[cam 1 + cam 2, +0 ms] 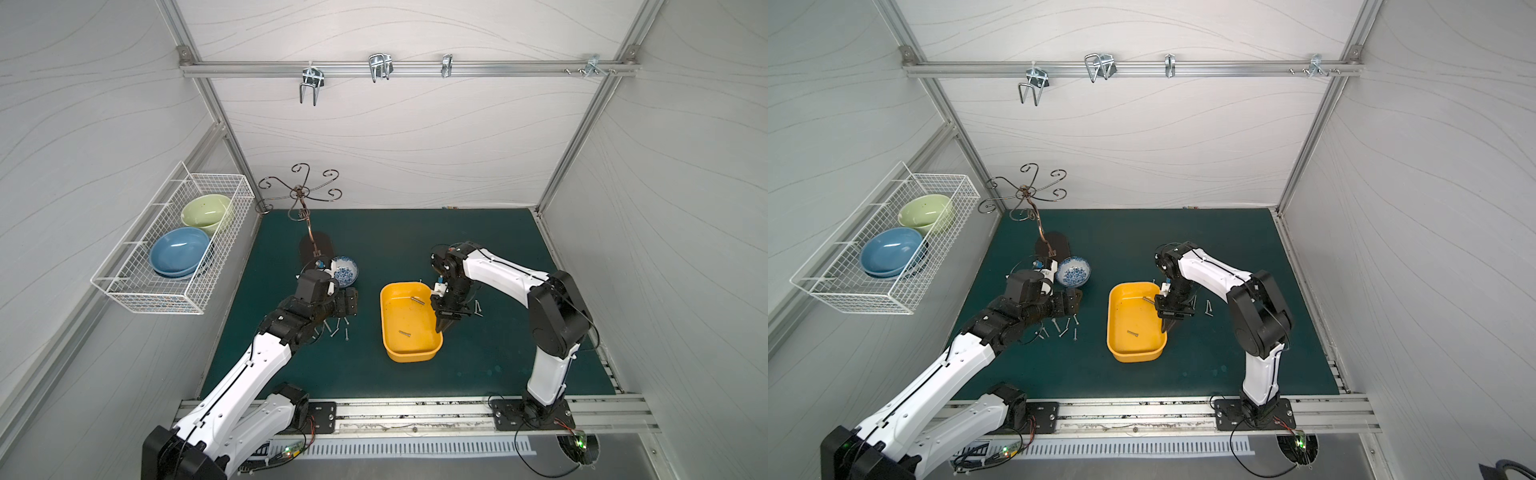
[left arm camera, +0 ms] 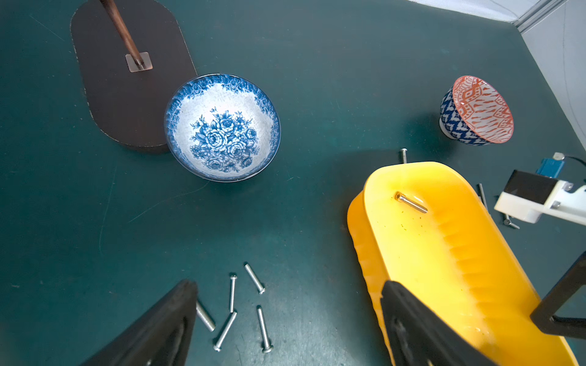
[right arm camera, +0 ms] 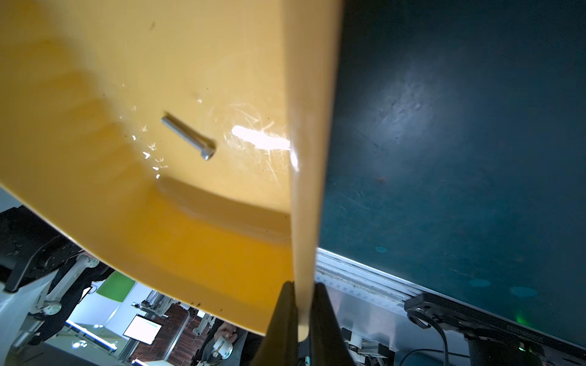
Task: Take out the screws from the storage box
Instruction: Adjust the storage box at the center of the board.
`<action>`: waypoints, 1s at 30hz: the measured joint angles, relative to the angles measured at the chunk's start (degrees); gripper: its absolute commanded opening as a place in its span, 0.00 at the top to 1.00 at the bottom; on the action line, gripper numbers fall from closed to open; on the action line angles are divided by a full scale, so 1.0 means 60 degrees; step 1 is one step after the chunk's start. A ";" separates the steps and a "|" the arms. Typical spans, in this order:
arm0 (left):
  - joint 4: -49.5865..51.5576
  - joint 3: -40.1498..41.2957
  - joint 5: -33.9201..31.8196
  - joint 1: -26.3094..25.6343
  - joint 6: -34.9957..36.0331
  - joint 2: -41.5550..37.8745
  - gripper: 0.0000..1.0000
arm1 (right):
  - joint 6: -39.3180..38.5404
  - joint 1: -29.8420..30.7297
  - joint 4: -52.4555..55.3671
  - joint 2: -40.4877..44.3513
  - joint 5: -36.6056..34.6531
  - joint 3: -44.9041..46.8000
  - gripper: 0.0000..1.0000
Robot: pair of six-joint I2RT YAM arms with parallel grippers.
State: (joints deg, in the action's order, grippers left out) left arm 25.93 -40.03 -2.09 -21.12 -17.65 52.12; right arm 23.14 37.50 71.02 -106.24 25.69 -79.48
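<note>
Bimanual cell, top and wrist views. The yellow storage box (image 1: pixel 409 354) sits on the dark green mat (image 1: pixel 395 245) between the two arms. The right gripper (image 3: pixel 303 285) is clenched on the box's right-hand wall, one finger inside and one outside, as the right wrist view shows. Two screws (image 1: pixel 417 300) lie apart on the box floor. The left gripper (image 2: pixel 288 283) hangs with its jaws spread wide, holding nothing, over a cluster of loose screws (image 2: pixel 233 293) on the mat left of the box. Further screws (image 1: pixel 478 307) lie on the mat just right of the box. A blue floral bowl (image 2: pixel 222 126) stands beyond the left gripper.
</note>
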 measured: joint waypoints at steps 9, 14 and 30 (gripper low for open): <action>0.0000 0.0000 0.0066 0.0022 0.0011 0.0000 0.06 | 0.0029 -0.0138 0.1177 0.0189 0.0331 -0.0780 1.00; -0.0004 0.0000 0.0106 0.0022 0.0033 0.0000 0.06 | 0.0273 -0.0138 0.0594 0.0444 0.0106 0.0011 1.00; 0.0036 -0.0004 0.0117 0.0022 0.0175 0.0000 0.06 | -0.0262 0.0025 -0.1060 -0.0277 -0.0739 0.0645 0.75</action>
State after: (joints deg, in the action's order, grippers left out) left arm 26.15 -40.05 -1.39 -20.99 -16.60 52.12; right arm 21.56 37.65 64.66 -107.90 21.26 -75.61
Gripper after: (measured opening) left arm 0.939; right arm 0.169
